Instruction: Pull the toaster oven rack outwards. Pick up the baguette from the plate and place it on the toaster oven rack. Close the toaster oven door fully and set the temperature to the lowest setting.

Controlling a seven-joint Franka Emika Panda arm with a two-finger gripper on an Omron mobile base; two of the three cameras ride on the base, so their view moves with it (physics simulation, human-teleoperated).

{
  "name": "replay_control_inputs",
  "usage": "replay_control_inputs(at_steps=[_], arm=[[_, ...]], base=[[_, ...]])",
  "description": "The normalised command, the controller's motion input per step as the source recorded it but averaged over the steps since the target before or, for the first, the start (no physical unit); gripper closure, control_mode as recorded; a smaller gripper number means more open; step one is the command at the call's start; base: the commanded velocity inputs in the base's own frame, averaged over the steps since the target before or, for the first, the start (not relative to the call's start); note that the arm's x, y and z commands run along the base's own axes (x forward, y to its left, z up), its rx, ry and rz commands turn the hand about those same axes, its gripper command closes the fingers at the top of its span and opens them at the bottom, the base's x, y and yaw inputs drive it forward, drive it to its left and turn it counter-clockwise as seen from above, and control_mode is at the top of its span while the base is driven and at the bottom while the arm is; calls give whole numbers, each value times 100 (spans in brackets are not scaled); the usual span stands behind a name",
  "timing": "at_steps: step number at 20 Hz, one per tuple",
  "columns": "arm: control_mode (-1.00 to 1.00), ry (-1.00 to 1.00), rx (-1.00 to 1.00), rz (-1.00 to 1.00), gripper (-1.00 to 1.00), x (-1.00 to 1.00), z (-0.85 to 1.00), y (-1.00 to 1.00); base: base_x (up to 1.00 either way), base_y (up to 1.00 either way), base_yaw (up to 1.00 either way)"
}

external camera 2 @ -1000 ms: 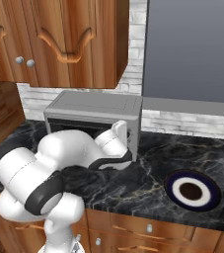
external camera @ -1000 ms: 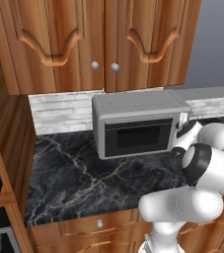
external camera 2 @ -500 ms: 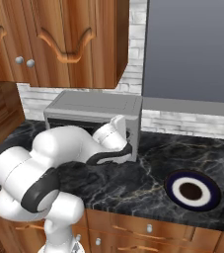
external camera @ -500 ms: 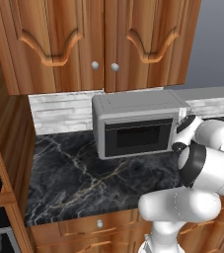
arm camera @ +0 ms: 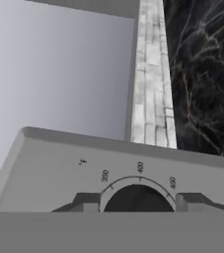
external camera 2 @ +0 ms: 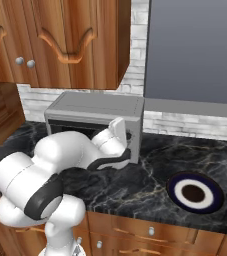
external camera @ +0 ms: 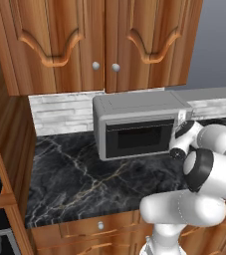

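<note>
One gripper (arm camera: 139, 202), jaws part-open: the fingertips (arm camera: 87, 201) stand either side of a dark round knob (arm camera: 137, 196), just outside its printed arc, and we see no pad pressing on it. Against a second ago the hand sits a little higher on the right-hand panel of the toaster oven (external camera: 134, 105). We take that as a shift onto the temperature dial.

One scale, arched over the knob, numerals rising left to right in the hand view. The low end lies out of sight, so we cannot read the present setting.

One toaster oven door (external camera: 137, 140), upright and flush with the housing, as in the earlier pictures. We judge the closing step done.

One plate (external camera 2: 171, 186), well to the right on the black marble counter (external camera: 74, 174), nothing lying on it.

One baguette, one toaster oven rack: presumably behind the dark glass, unconfirmed.

Remaining, in our estimate: close on the knob and turn it to the lowest mark.
</note>
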Motion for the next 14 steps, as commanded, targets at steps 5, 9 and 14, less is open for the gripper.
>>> replay_control_inputs(at_steps=[5,9,14], arm=[[-100,12,-90,37,100,0,57,-41],[-100,15,-100,38,100,1,39,-9],[-100,1,-98,38,100,-4,54,-14]], base=[[0,0,0],[0,0,0],[0,0,0]])
